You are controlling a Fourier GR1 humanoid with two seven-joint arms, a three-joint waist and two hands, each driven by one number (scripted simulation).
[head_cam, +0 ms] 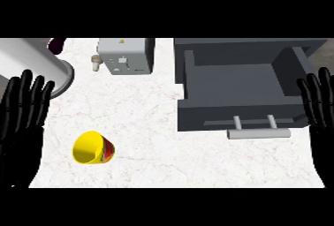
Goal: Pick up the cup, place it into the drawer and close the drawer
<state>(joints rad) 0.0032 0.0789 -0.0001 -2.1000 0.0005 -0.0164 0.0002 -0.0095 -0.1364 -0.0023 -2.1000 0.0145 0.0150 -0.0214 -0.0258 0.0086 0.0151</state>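
Note:
A yellow cup (91,148) with a red outside stands upright on the white marble counter (150,132), at the lower left, its mouth facing up. The dark grey drawer (238,86) stands pulled open at the upper right, its inside bare, with a pale grey bar handle (258,133) at its front. My left hand (23,114) rests open at the left edge, fingers up, left of the cup and apart from it. At the right edge my right hand (320,106) rests open, fingers up, beside the drawer's right wall.
A grey box-shaped appliance (125,56) stands at the back of the counter, with a small tan object (96,62) to its left. A large pale cylinder (36,66) lies at the upper left, a dark purple thing (57,44) behind it.

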